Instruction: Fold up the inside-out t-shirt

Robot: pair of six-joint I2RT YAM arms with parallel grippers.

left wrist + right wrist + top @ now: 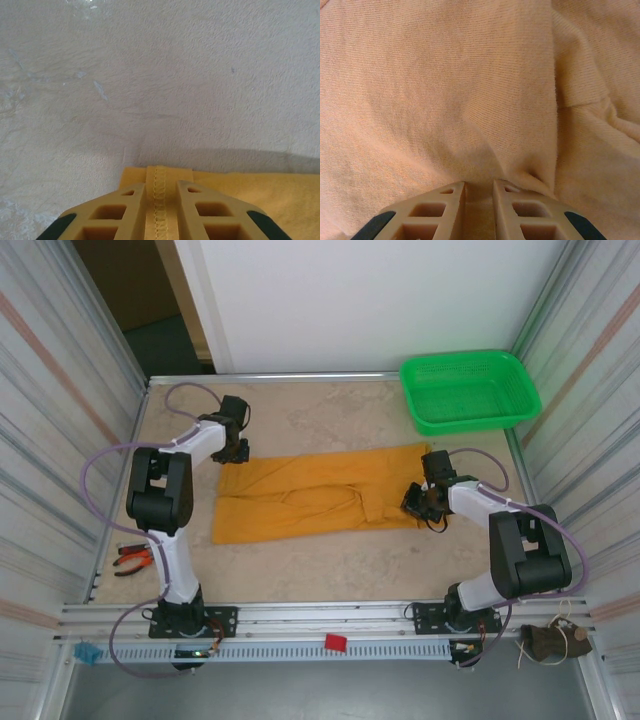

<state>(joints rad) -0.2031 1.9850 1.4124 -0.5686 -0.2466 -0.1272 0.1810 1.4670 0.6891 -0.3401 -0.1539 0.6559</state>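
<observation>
The inside-out t-shirt lies flat across the middle of the table as a long mustard-orange band with a few creases. My left gripper sits at its far left corner. In the left wrist view, that gripper is partly open over a stitched hem strip of the t-shirt, right at the cloth's edge. My right gripper rests on the shirt's right end. The right wrist view has this gripper shut on a pinch of the t-shirt, with folds puckering toward the jaws.
A green plastic basket stands at the back right corner. Orange-handled pliers lie by the left arm's base. Bare beige table stretches behind the shirt, and corrugated walls close in both sides.
</observation>
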